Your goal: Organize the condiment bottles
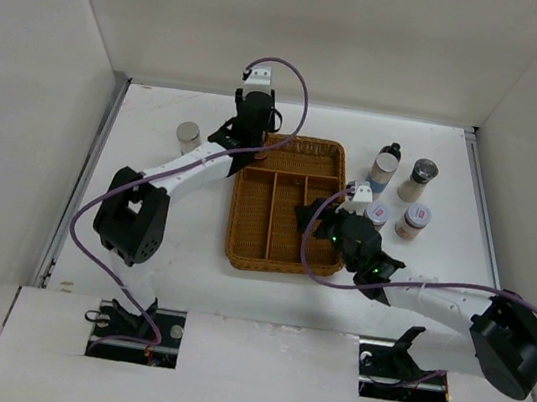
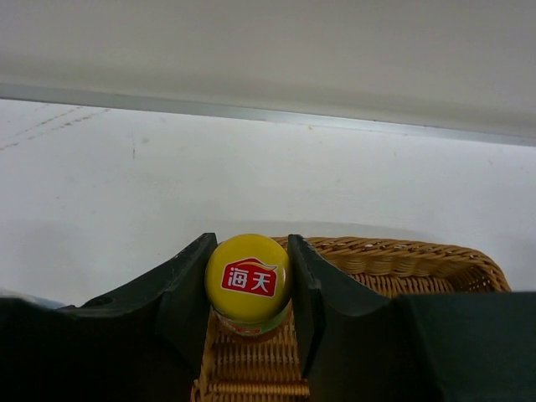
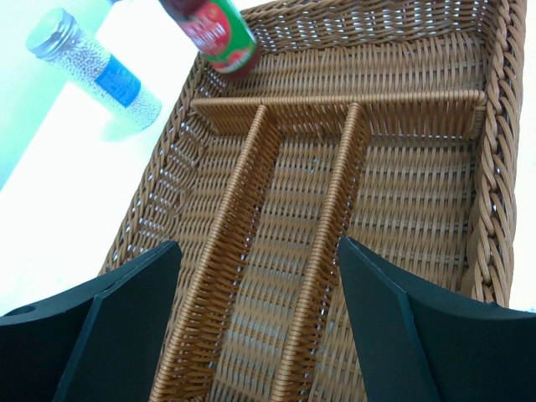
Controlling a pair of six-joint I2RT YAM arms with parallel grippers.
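Red sauce bottle [image 3: 213, 32]: yellow cap up, in the far cross compartment of the wicker tray [image 3: 496, 167], at its left corner. Left pincer [image 2: 249, 266] is closed on it at cap height, one finger on each side. Cannot tell whether its base touches the tray floor. Right pincer [image 3: 258, 247] is spread wide, holding nothing, above the tray's long compartments. Silver-lidded cylinder [image 1: 189, 135] stands on the tabletop [image 1: 187, 270] left of the tray. Grouped right of the tray: black-capped bottle [image 1: 391, 151], blue-labelled cylinder [image 1: 382, 173], beige shaker [image 1: 418, 180], red-labelled jar [image 1: 413, 221], second jar [image 1: 376, 214].
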